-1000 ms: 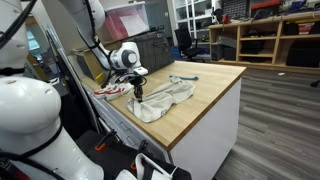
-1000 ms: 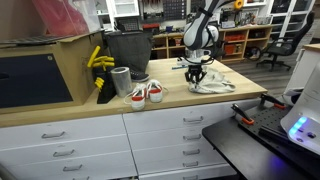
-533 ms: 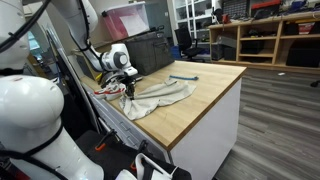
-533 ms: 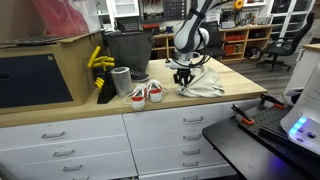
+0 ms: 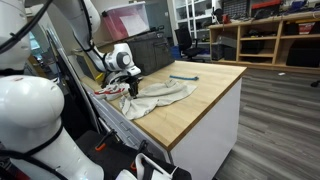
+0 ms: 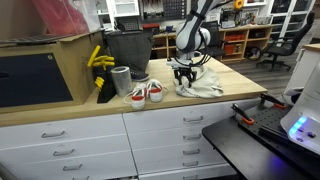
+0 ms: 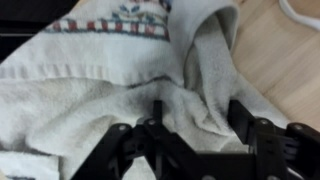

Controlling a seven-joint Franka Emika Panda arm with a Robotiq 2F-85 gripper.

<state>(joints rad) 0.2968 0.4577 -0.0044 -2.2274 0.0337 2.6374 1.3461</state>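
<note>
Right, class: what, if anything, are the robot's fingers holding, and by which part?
Nothing is held. The fingers stand apart over the white towel, one on each side of a raised fold in it, and have not closed on it.

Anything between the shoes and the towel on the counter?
Only a bare strip of countertop, seen in an exterior view; shoes and towel lie apart.

I see a pale wooden counter (image 6: 240, 88) above white drawers (image 6: 170, 130). On it stand 2 red-and-white sneakers (image 6: 146, 94), just beside a grey cup (image 6: 121, 82) and a black bin (image 6: 127, 50). A cardboard box (image 6: 40, 70) sits further along. In an exterior view, a blue-handled tool (image 5: 184, 77) lies near the counter's far end.
</note>
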